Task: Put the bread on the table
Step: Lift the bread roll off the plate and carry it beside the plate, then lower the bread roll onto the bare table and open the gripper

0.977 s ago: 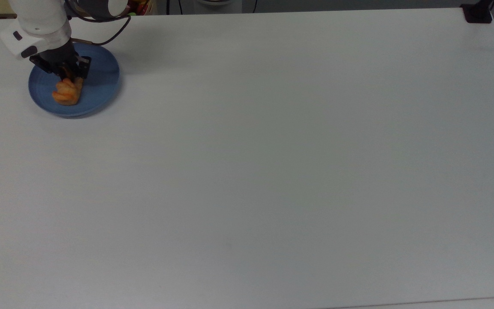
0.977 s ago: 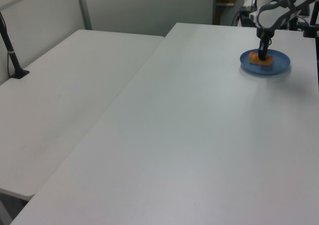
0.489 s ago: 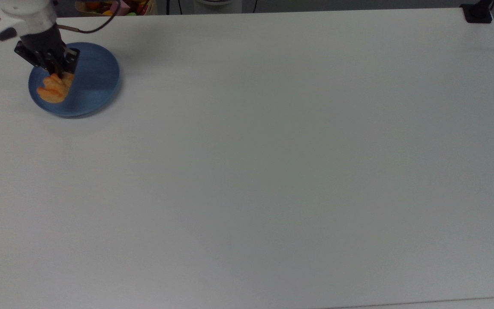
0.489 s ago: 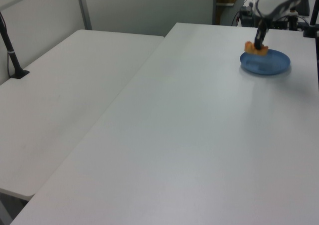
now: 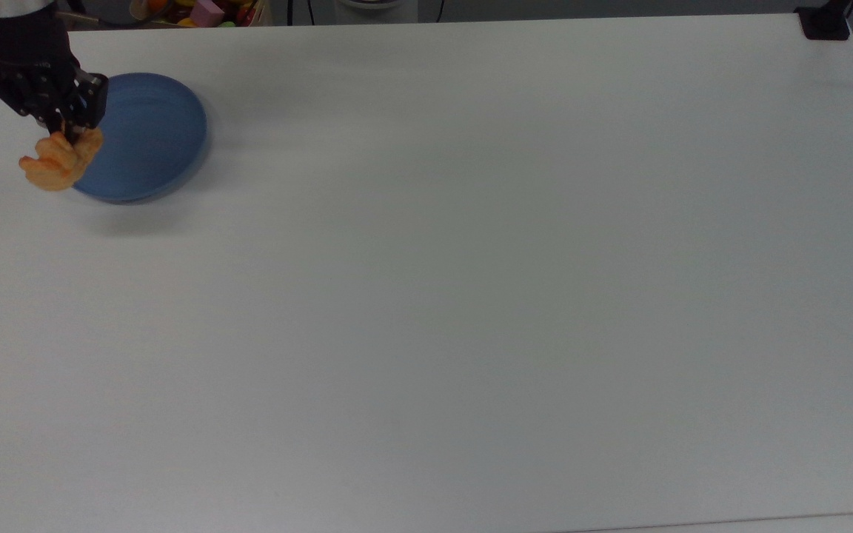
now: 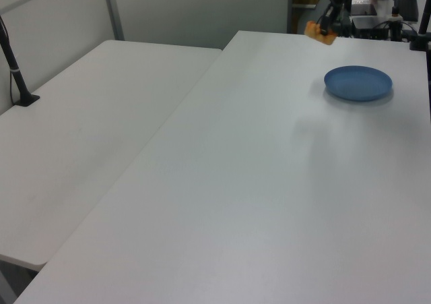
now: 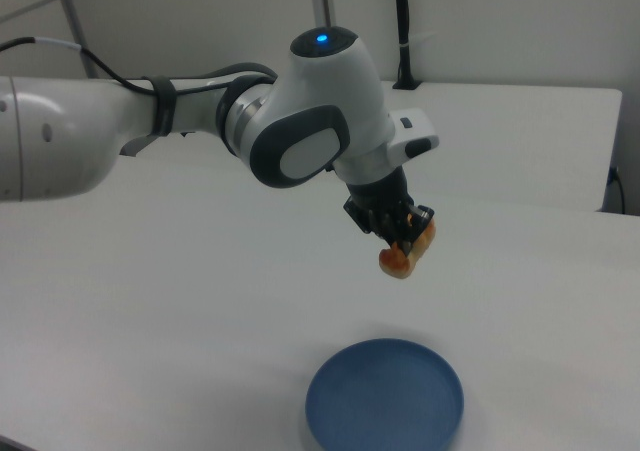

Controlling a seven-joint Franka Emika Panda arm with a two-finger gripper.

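Note:
The bread [image 5: 58, 161] [image 6: 320, 32] [image 7: 408, 251], a small golden-orange pastry, hangs in the air, held at its upper end by my gripper [image 5: 67, 133] [image 7: 404, 239], which is shut on it. In the top view it sits at the left rim of the blue plate [image 5: 141, 137], partly over the white table [image 5: 471, 296]. The right view shows it well above the plate [image 7: 385, 395]. In the left view the bread floats high above the table [image 6: 256, 183], up and to the left of the plate [image 6: 358, 83].
A second white table [image 6: 87, 129] stands on the left view's left. A black clamp base [image 5: 825, 24] sits at the top view's far right corner. Colourful objects [image 5: 201, 10] lie beyond the table's far edge.
My gripper has lifted the bread off the blue plate and carried it toward the top view's left, high above the table. The plate now lies bare.

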